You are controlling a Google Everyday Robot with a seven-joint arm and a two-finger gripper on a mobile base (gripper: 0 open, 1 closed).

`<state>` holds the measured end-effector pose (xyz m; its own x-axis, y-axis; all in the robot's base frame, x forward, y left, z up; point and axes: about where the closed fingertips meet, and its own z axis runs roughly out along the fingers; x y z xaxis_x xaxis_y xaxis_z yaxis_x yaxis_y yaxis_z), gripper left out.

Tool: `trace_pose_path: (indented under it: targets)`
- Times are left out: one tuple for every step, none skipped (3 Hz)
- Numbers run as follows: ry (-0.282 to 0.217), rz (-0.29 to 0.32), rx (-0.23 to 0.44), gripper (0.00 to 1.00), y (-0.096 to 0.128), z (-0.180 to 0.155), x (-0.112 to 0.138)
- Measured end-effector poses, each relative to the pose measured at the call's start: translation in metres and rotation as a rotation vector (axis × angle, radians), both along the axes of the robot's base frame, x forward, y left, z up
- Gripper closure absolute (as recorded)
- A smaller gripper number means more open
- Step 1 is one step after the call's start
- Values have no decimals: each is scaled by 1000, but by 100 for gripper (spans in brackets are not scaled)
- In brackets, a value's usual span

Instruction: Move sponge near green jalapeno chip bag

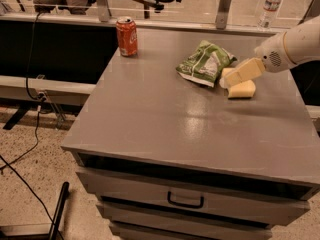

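Observation:
The pale yellow sponge (242, 89) lies on the grey table top (165, 119), just right of the green jalapeno chip bag (205, 63). It is very close to the bag's right edge; I cannot tell if they touch. My gripper (232, 79) reaches in from the right on its white arm (295, 46). It sits right over the sponge's top left part and hides some of it. The chip bag is crinkled and lies flat, with a white patch at its front left.
A red soda can (127, 36) stands at the table's back left corner. A water bottle (270, 6) stands beyond the table at the back right. Drawers with a black handle (185, 201) are below the table's front edge. Cables run over the floor at left.

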<state>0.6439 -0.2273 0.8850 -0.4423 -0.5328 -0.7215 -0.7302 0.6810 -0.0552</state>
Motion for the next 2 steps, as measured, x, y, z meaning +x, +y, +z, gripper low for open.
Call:
trace_pose_path:
  targets:
    - [-44, 6, -84, 0, -28, 14, 6]
    - [-68, 5, -164, 0, -56, 32, 9]
